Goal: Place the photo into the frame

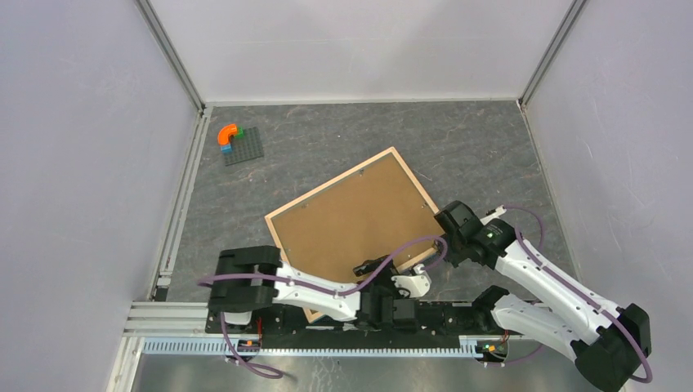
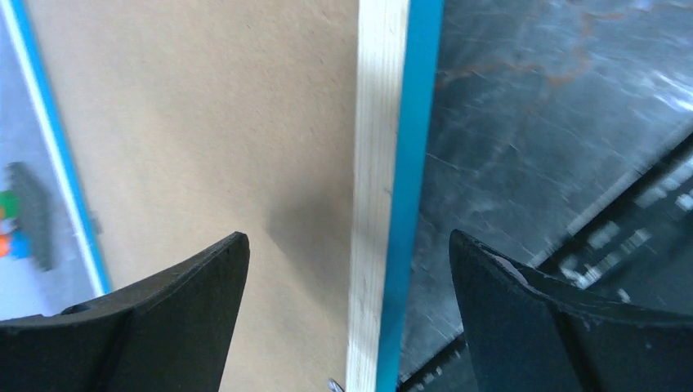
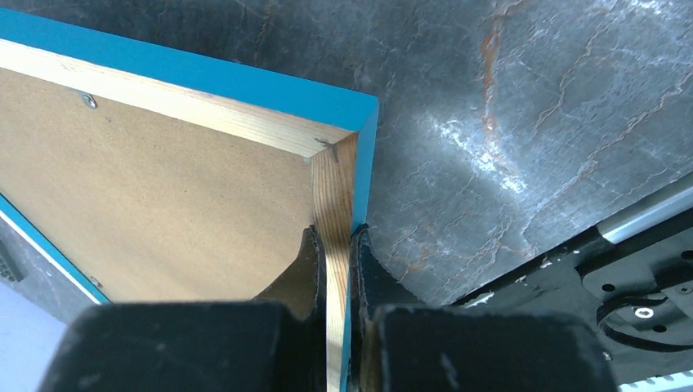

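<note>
The frame point(image 1: 331, 183) lies mid-table with its light wood side up, and a plain brown backing board point(image 1: 355, 220) fills it. The photo is hidden. My right gripper point(image 1: 445, 224) is shut on the frame's near rail just below a corner; the right wrist view shows the gripper point(image 3: 335, 233) pinching the wood and blue rail point(image 3: 204, 82). My left gripper point(image 1: 398, 273) is open at the frame's near edge. In the left wrist view the gripper point(image 2: 347, 237) straddles the rail point(image 2: 376, 163) without touching it, one finger over the board point(image 2: 204, 122), the other over the table.
A grey brick baseplate point(image 1: 242, 145) with an orange arch piece point(image 1: 228, 132) sits at the far left. White walls enclose the dark marbled table point(image 1: 474, 147). A metal rail point(image 1: 327, 347) runs along the near edge by the arm bases.
</note>
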`<state>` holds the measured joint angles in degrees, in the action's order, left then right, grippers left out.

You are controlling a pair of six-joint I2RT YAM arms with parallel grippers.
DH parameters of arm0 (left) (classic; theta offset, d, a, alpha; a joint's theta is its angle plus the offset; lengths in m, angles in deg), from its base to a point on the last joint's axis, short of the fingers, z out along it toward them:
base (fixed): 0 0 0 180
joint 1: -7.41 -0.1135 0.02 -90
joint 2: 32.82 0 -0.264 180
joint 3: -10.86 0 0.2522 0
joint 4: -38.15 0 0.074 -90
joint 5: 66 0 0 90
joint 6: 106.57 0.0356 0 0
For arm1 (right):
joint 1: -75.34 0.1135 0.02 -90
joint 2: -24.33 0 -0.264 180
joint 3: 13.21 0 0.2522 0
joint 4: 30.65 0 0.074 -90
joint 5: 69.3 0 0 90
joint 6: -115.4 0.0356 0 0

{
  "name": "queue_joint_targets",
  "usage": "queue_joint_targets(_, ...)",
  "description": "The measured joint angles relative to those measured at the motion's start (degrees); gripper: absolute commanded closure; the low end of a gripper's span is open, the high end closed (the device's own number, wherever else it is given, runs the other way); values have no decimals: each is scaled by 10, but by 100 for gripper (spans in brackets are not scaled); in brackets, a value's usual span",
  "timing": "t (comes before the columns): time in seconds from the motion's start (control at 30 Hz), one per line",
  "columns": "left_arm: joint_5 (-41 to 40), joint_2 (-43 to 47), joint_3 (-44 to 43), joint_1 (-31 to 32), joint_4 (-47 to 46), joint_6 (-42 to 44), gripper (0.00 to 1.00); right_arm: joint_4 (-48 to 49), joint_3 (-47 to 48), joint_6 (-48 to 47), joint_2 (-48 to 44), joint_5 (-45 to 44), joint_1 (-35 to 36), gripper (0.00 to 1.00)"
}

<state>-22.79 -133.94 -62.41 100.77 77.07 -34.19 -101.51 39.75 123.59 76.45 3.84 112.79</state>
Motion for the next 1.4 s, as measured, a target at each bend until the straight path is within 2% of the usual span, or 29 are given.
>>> queue_joint_targets(0.13, -89, -73, -64, 0, 71, -14, 25, -8, 12, 6, 2, 3, 0, 100)
queue_joint_targets(0.4, -181, -108, -93, 5, 156, -41, 60, -14, 34, 25, 0, 6, 0, 100)
queue_joint_targets(0.5, -207, -108, -98, 5, 180, -38, 83, -13, 44, 32, -4, 3, 0, 99)
queue_joint_targets(0.57, -209, -108, -104, 6, 197, -30, 95, -9, 52, 33, -10, 3, 2, 80)
queue_joint_targets(0.6, -216, -107, -106, 7, 202, -31, 98, -5, 56, 32, -15, 0, 3, 66)
queue_joint_targets(0.7, -233, -101, -117, 7, 216, -31, 98, -7, 68, 24, -29, -34, 3, 28)
queue_joint_targets(0.73, -236, -96, -118, 7, 221, -28, 98, -8, 72, 18, -35, -50, 3, 19)
queue_joint_targets(0.87, -243, -63, -119, 7, 254, -5, 98, 31, 94, -96, -84, -142, 3, 2)
queue_joint_targets(1.03, -240, -20, -130, 5, 273, 18, 98, 144, 113, -339, -157, -204, 3, 2)
queue_joint_targets(1.17, -191, 13, -187, -6, 293, 49, 98, 208, 180, -502, -184, -236, 3, 2)
queue_joint_targets(1.27, -144, 23, -270, -26, 321, 67, 98, 232, 215, -562, -205, -266, 3, 5)
queue_joint_targets(1.4, -103, 23, -392, -57, 352, 73, 98, 232, 216, -585, -249, -301, 3, 8)
